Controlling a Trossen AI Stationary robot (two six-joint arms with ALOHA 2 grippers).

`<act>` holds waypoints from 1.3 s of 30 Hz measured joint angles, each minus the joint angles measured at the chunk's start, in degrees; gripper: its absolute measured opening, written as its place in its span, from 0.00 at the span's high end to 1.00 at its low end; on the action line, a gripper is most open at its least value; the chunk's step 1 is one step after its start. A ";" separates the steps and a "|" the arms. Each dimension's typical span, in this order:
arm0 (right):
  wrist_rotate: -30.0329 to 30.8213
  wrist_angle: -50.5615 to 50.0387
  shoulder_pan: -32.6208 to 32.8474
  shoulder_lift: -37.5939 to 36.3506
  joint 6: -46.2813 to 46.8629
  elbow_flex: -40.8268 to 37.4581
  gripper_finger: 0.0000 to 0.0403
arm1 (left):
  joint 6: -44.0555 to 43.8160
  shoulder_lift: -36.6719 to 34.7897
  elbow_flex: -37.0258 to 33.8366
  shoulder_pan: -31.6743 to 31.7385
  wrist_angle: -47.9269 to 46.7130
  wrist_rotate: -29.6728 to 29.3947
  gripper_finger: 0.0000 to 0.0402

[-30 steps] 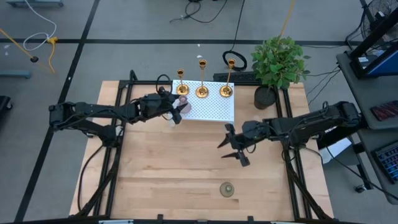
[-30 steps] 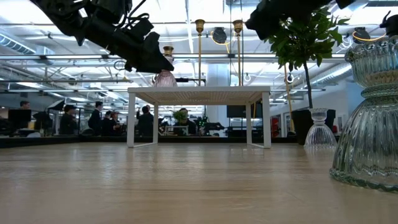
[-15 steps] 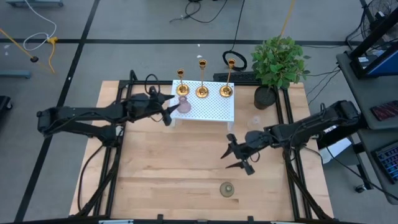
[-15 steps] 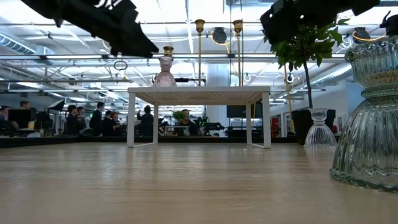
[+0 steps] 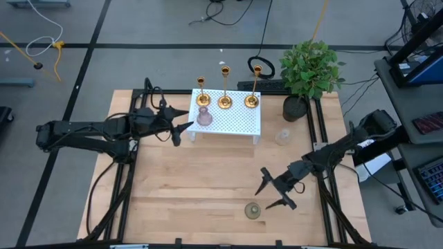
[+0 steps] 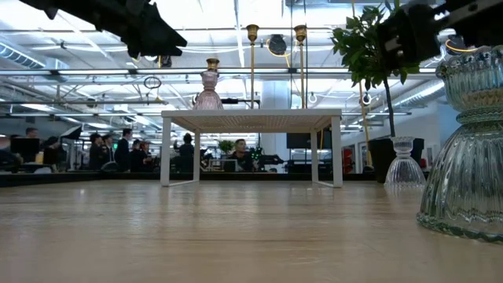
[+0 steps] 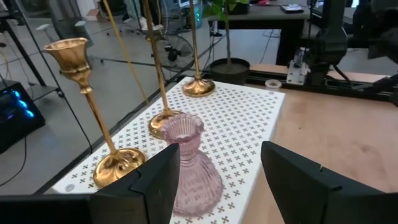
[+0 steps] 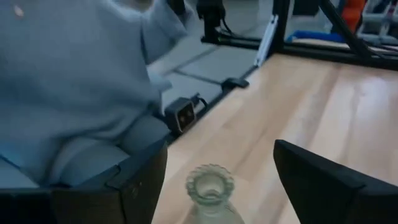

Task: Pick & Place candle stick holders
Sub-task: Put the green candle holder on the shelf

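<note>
Brass candle stick holders are standing in a row along the far edge of a small white perforated stand [image 5: 235, 119] at the back of the wooden worktop [image 5: 194, 187]: the left holder [image 5: 201, 92], the middle holder [image 5: 224, 93] and the right holder [image 5: 253, 92], all upright on their round bases. A pink ribbed glass holder [image 5: 204, 116] is sitting on the stand's near left corner, just in front of the left holder; the left wrist view is showing it close beside that holder's base [image 7: 118, 167].

The left end effector [image 5: 181, 127] is hovering just off the stand's left edge, its fingers spread wide and gripping nothing, pointing at the pink glass.

The right end effector [image 5: 275, 194] is hanging over the near part of the worktop, fingers spread wide and empty, with a clear ribbed glass holder [image 5: 252, 209] standing just beside its fingertips; in the right wrist view that glass [image 8: 210, 190] is showing between the two fingers. A second clear glass holder [image 5: 282, 135] is standing to the right of the stand, near a potted plant [image 5: 310, 72].
</note>
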 joint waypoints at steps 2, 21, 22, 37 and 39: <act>0.04 5.25 0.54 2.98 0.98 -1.45 0.28 | -0.01 0.03 0.00 -0.24 -0.37 0.00 0.42; -2.95 24.33 2.04 28.97 3.18 3.65 0.28 | 0.03 0.15 0.02 -0.42 -0.52 0.00 0.42; -2.92 24.47 2.03 29.93 3.03 4.06 0.28 | 0.03 0.15 0.04 -0.42 -0.52 0.00 0.42; -2.91 24.54 0.86 31.58 1.26 4.62 0.53 | 0.23 0.15 0.07 -0.42 -0.52 0.00 0.42; -2.89 24.54 0.32 31.58 1.29 4.62 0.58 | 0.23 0.15 0.07 -0.42 -0.52 0.00 0.42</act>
